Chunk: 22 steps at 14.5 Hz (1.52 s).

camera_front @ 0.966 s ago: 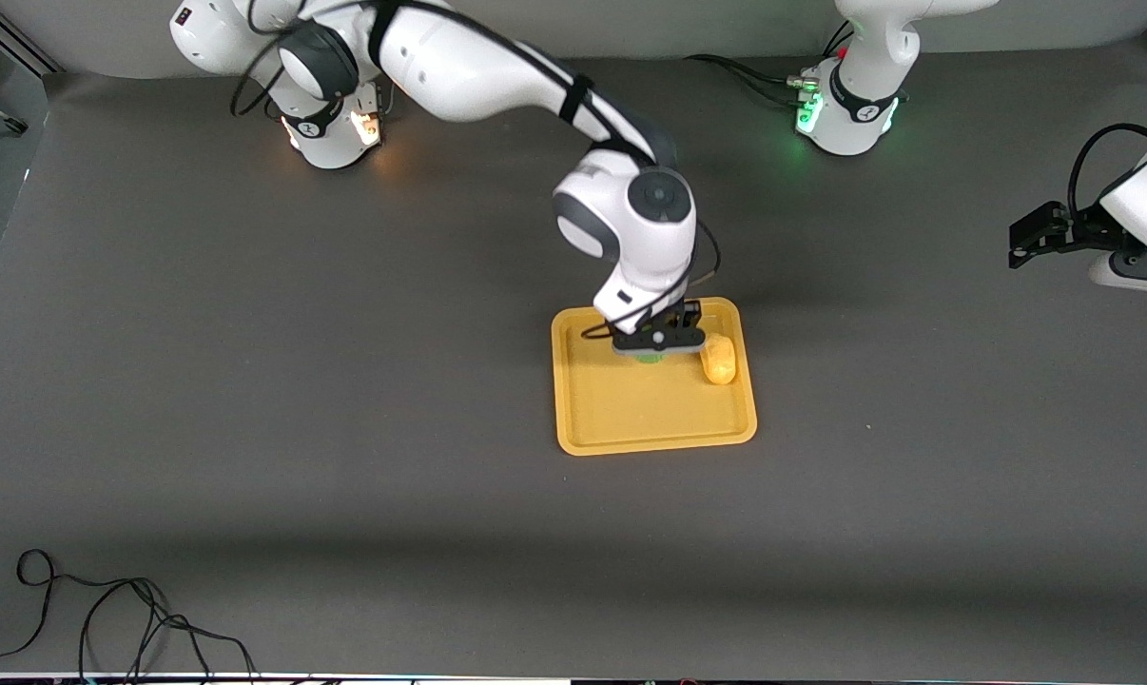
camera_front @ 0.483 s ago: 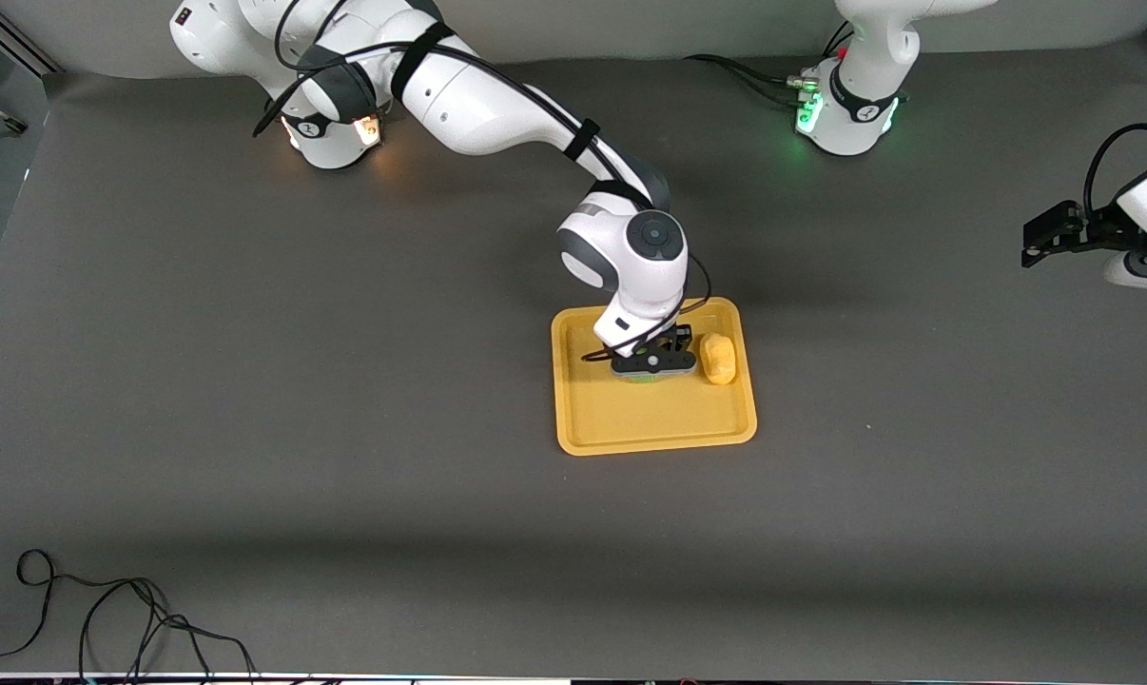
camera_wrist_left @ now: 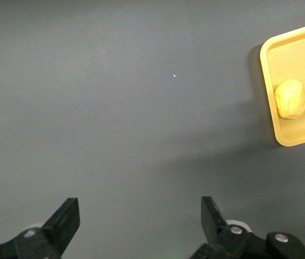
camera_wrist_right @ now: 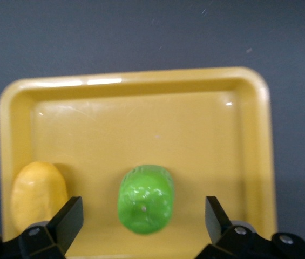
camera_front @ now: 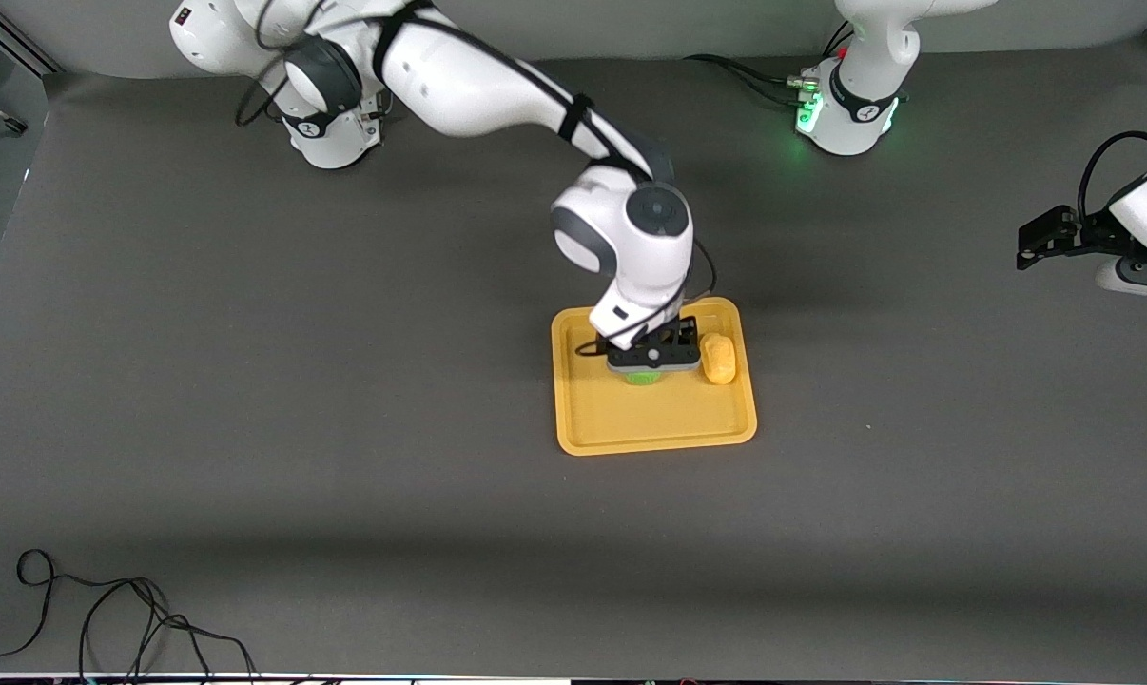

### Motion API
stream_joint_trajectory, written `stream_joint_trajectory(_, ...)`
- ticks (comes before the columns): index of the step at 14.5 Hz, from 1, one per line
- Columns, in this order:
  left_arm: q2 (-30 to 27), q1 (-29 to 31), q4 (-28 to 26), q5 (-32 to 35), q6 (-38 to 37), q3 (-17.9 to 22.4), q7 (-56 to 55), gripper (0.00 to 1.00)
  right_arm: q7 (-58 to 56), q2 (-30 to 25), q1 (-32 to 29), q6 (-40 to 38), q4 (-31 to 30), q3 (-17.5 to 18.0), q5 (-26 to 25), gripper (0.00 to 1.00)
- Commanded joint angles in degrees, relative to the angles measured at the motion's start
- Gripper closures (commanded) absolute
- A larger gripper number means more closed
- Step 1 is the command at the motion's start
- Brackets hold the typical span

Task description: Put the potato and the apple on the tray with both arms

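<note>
The apple [camera_front: 642, 378] and the potato [camera_front: 719, 359] lie side by side in the tray [camera_front: 656, 428], potato toward the left arm's end.

1. The tray [camera_front: 631, 423] is a flat yellow-orange rectangle with rounded corners and a low raised rim, lying flat near the middle of the table.
2. The apple [camera_wrist_right: 146, 199] (bright green, glossy, roundish) rests on the tray floor, clear of the rim.
3. The potato [camera_front: 719, 359] is a matte yellow-orange oval lying in the tray beside the apple, toward the left arm's end, close against the rim there.
</note>
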Motion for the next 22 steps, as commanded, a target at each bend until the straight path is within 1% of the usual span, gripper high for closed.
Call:
stream_joint_trajectory(1,-0.3,0.3,0.2,0.0,-0.1,-0.3,0.4,0.00,0.3,-10.4,-2.6,-10.3,-2.2,0.6,-0.7,0.00)
stream_joint_trajectory(3,-0.2,0.2,0.1,0.0,-0.1,-0.3,0.4,0.00,-1.9,-15.1,-4.1,-16.6,-2.4,0.6,-1.0,0.00)
stream_joint_trajectory(5,0.0,0.2,0.2,0.0,0.0,-0.3,0.4,0.00,-7.5,-21.6,-7.1,-23.3,-5.2,-0.2,-0.7,0.00)
stream_joint_trajectory(6,0.0,0.3,0.2,0.0,-0.1,-0.3,0.4,0.00,-11.7,-26.4,-9.9,-24.1,-9.8,-0.1,-0.4,0.00)
stream_joint_trajectory(8,0.0,0.3,0.2,0.0,0.0,-0.3,0.4,0.00,-17.2,-36.0,-15.0,-23.3,-20.6,0.5,-0.4,0.00)
stream_joint_trajectory(9,0.0,0.3,0.1,0.0,0.0,-0.3,0.4,0.00,-19.1,-40.0,-17.8,-23.1,-24.5,0.5,-0.3,0.00)
stream_joint_trajectory(12,0.0,0.3,0.1,0.0,0.0,-0.3,0.4,0.00,-24.7,-49.0,-27.9,-23.0,-33.3,2.1,0.7,0.00)
stream_joint_trajectory(13,0.0,0.3,0.1,0.0,0.0,-0.2,0.4,0.00,-27.1,-51.2,-31.6,-23.0,-35.1,3.6,1.0,0.00)
stream_joint_trajectory(15,0.1,0.3,0.1,0.0,0.1,-0.2,0.4,0.00,-34.9,-53.9,-39.1,-22.9,-38.4,5.2,1.0,0.00)
stream_joint_trajectory(18,0.3,0.3,0.2,0.0,0.1,-0.2,0.4,0.00,-45.5,-54.7,-46.8,-22.9,-39.0,5.2,1.0,0.00)
stream_joint_trajectory(20,0.4,0.3,0.2,0.0,0.1,-0.3,0.4,0.00,-49.6,-54.6,-50.5,-22.8,-39.0,5.2,1.0,0.00)
stream_joint_trajectory(22,0.4,0.3,0.2,0.0,0.1,-0.2,0.4,0.00,-52.2,-54.6,-50.9,-22.9,-39.0,3.8,1.0,0.00)
